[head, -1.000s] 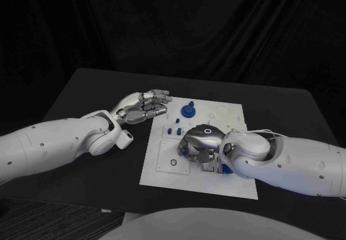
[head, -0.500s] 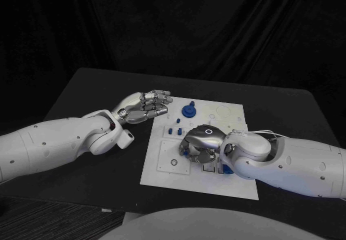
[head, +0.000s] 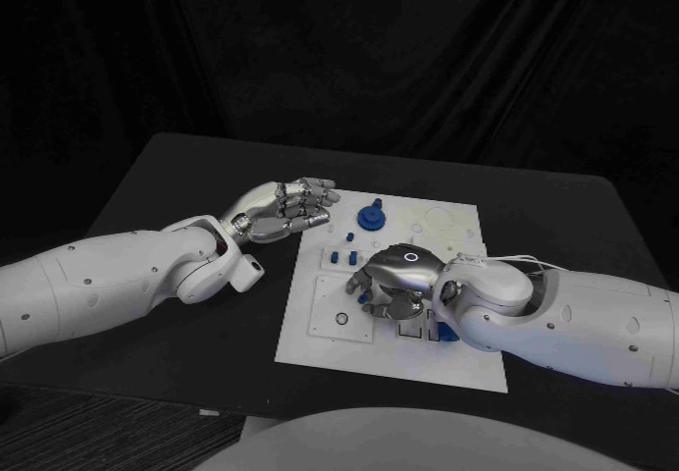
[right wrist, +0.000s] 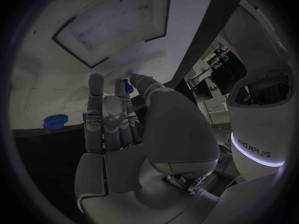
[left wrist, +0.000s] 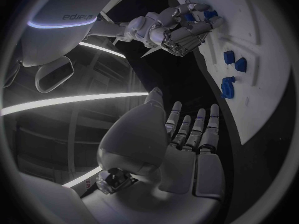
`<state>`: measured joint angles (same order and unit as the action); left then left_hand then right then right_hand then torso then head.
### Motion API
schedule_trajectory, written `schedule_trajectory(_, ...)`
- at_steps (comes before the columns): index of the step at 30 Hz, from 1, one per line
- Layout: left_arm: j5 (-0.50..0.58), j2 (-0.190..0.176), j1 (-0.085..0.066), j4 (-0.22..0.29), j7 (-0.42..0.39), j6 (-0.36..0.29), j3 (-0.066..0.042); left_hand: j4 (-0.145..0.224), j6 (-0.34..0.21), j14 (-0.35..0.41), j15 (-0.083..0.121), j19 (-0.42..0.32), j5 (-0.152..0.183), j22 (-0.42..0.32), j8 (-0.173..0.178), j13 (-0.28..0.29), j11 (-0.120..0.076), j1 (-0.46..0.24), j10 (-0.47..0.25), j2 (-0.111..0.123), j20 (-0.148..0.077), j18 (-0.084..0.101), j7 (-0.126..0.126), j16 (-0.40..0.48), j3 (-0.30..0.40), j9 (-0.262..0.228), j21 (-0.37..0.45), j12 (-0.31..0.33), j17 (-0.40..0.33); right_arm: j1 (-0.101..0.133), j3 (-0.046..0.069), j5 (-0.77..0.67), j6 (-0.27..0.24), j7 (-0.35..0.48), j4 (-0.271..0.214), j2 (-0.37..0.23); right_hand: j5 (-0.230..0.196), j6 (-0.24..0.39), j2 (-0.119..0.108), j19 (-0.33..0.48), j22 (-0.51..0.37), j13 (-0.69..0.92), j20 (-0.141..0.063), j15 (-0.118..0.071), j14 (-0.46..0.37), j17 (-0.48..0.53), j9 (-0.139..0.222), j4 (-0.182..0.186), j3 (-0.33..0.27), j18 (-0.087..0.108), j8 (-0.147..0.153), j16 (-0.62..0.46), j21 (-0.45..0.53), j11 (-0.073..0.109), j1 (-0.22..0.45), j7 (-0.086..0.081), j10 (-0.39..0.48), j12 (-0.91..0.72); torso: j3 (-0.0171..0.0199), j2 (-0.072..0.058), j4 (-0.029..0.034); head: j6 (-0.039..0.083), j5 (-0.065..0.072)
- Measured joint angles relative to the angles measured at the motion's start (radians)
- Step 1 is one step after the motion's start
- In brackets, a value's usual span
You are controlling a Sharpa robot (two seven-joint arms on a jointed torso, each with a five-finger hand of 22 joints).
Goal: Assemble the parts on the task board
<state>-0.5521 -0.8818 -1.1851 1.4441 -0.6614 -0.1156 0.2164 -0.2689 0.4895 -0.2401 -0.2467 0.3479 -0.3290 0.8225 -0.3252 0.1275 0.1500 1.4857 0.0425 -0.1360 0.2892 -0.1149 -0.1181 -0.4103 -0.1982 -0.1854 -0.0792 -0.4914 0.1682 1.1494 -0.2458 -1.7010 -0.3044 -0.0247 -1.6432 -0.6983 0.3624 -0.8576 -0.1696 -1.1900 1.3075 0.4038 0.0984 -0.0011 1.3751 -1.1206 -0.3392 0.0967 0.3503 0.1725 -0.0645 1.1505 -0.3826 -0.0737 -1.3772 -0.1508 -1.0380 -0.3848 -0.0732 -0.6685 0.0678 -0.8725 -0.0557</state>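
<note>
Right hand working a blue part on the white board, with the assembly only partly done.

The right hand (head: 393,287) bends over the near middle of the board (head: 453,221), its fingers curled round a small blue part (left wrist: 211,13) that the left wrist view shows between the fingertips; whether that part is seated yet cannot be told. The left hand (head: 284,209) hovers just off the board's far left corner above the tabletop (head: 184,177), fingers loosely apart and holding nothing. A blue knob (head: 371,215) already stands upright near the far edge, and a few small blue pieces (head: 339,257) sit along the left side. Another blue piece (head: 445,334) lies by the right wrist. Judging from this, several parts remain to be placed and the work is roughly midway.
</note>
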Motion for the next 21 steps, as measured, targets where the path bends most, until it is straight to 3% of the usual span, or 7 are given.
schedule_trajectory(12, 0.000, 0.002, 0.001, -0.003, 0.007, 0.003, 0.000, 0.000, 0.000, -0.003, -0.003, 0.004, 0.000, -0.001, 0.000, -0.001, 0.000, 0.000, 0.000, 0.000, 0.004, 0.000, 0.000, -0.004, 0.000, 0.001, 0.000, 0.000, 0.001, 0.000, 0.000, 0.004, -0.016, -0.006, 0.000, -0.006, -0.045, 0.054, 0.000, -0.007, 0.000, -0.006, 0.007, 0.000, 0.000, 0.001, 0.040, 0.010, -0.010, 0.000, 0.000, 0.000, 0.020, 0.004, 0.000, 0.008, 0.004, 0.006, 0.0006, 0.000, -0.0001, 0.000, -0.001)
schedule_trajectory(16, 0.000, 0.001, 0.002, -0.003, 0.008, 0.004, 0.000, 0.000, 0.000, -0.007, -0.004, 0.004, 0.000, -0.001, 0.000, -0.001, 0.000, 0.000, 0.000, 0.000, 0.004, 0.000, 0.000, -0.007, 0.000, 0.001, 0.000, 0.000, 0.001, 0.002, 0.000, 0.004, -0.035, -0.008, -0.019, -0.033, -0.126, 0.054, -0.003, -0.020, -0.004, -0.006, 0.005, 0.000, 0.000, -0.004, 0.055, 0.024, -0.038, 0.000, 0.000, 0.005, 0.026, 0.004, 0.011, 0.008, 0.004, 0.006, 0.0006, 0.000, 0.0000, 0.000, 0.000)
schedule_trajectory(19, 0.000, -0.001, 0.002, -0.002, 0.009, 0.004, 0.000, 0.000, 0.000, -0.011, -0.004, 0.004, 0.000, -0.001, 0.000, -0.002, 0.000, 0.000, 0.000, 0.000, 0.004, 0.000, 0.000, -0.011, 0.000, 0.001, 0.000, 0.000, 0.001, 0.023, -0.002, 0.005, -0.056, -0.009, -0.041, -0.064, -0.143, 0.053, -0.005, -0.036, -0.003, -0.006, 0.006, 0.001, 0.009, -0.017, 0.061, 0.031, -0.055, 0.000, -0.006, 0.021, 0.014, 0.001, 0.013, 0.009, 0.015, 0.012, 0.0008, 0.000, 0.0000, 0.000, 0.001)
schedule_trajectory(21, 0.000, -0.003, 0.002, -0.002, 0.010, 0.004, 0.000, 0.000, 0.000, -0.011, -0.004, 0.004, 0.000, -0.001, 0.000, -0.002, 0.000, 0.000, 0.000, 0.000, 0.004, 0.000, 0.000, -0.011, 0.000, 0.001, 0.000, 0.000, 0.001, 0.055, -0.002, 0.005, -0.069, -0.010, -0.068, -0.100, -0.143, 0.047, -0.005, -0.041, -0.002, -0.009, 0.009, -0.001, 0.011, -0.020, 0.065, 0.036, -0.061, 0.000, -0.006, 0.023, 0.008, -0.001, 0.013, 0.009, 0.028, 0.020, 0.0007, 0.000, 0.0000, 0.000, 0.001)
